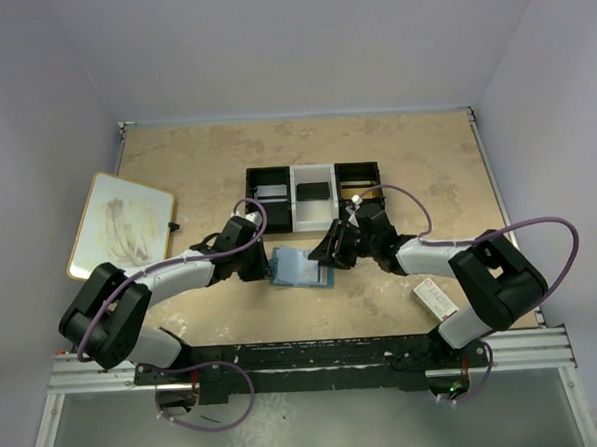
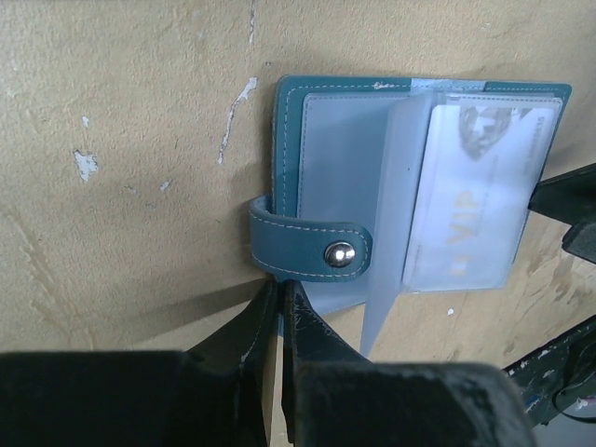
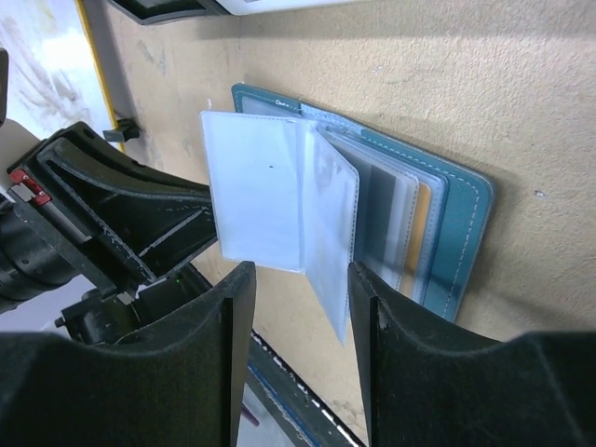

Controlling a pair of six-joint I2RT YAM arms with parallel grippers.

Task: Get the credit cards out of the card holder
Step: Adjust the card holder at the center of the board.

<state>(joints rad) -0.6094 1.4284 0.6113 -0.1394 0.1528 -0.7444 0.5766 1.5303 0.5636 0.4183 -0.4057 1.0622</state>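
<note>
— Any writing to read here?
— Gold letters "VIP" on the pale card point(image 2: 470, 200), seen through a clear sleeve point(image 2: 414, 233) of the wallet point(image 2: 317, 247).
— Anything more?
— There is finer print near the card's top edge. It is too small to read.

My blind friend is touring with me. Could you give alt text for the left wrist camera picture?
A small blue wallet lies open on a tan table, its clear sleeves fanned out and a pale card marked VIP in one. The left gripper, nearly closed, reaches the wallet's near edge below its snap tab.
</note>
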